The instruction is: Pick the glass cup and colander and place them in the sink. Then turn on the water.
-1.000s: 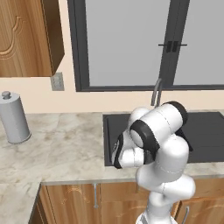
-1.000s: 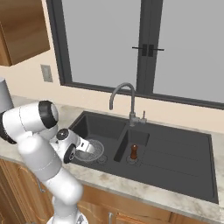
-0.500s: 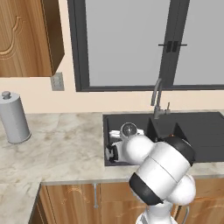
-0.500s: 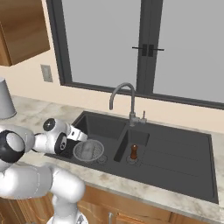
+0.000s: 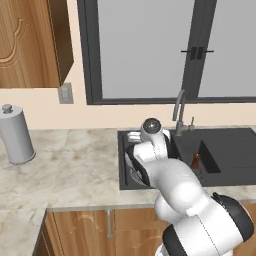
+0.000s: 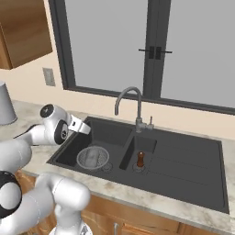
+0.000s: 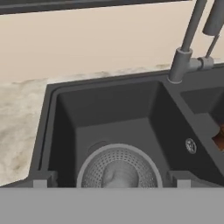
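The colander (image 6: 93,157), a round grey perforated bowl, sits in the left basin of the dark sink (image 6: 183,158). It also shows at the bottom of the hand view (image 7: 118,168) and partly behind my arm (image 5: 134,170). My gripper (image 6: 81,127) hangs open above the basin's left back part, apart from the colander, fingertips (image 7: 40,182) wide with nothing between them. I cannot be sure of the glass cup: a small pale round shape (image 6: 106,167) lies inside the colander. No water shows at the faucet (image 6: 128,98).
A small brown bottle (image 6: 140,159) stands in the narrow middle basin. A large grey lidded canister (image 5: 15,135) stands on the marble counter (image 5: 75,165) far left. The window and wall rise just behind the faucet (image 7: 186,48). A wooden cabinet (image 5: 30,40) hangs upper left.
My arm has swung and folded down over the counter's front. The hand has risen a little and drawn back from the colander, which has stayed in the basin.
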### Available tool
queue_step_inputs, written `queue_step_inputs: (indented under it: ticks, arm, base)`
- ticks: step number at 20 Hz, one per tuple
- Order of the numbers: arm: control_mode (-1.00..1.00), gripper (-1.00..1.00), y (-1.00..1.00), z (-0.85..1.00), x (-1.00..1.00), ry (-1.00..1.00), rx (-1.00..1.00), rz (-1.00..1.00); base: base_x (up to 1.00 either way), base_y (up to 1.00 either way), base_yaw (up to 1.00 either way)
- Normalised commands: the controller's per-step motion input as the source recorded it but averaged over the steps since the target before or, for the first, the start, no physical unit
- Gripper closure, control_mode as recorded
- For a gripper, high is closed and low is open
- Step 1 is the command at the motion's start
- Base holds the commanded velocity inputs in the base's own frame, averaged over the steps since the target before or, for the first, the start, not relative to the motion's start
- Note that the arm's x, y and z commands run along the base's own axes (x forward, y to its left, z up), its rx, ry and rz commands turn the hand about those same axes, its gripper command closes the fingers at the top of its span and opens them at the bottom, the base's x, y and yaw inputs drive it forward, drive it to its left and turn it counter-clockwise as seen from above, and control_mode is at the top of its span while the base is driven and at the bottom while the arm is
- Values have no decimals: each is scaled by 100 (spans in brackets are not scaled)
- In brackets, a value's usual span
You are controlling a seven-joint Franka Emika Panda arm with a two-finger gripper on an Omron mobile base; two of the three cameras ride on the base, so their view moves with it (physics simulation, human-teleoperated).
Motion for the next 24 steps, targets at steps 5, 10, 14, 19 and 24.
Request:
queue_step_inputs:
  ticks: [5,10,14,19,24]
  arm:
    - [-100,-100,-16,32,-57,0,0,2]
    - [-100,-100,-35,14,-51,0,7,1]
    - [-100,-100,-66,12,-21,1,19,6]
    - [-100,-100,-67,30,0,9,11,12]
    - [-100,-100,-73,9,15,10,12,13]
  base:
    - [0,0,0]
    - [0,0,0]
    - [0,0,0]
    - [0,0,0]
    - [0,0,0]
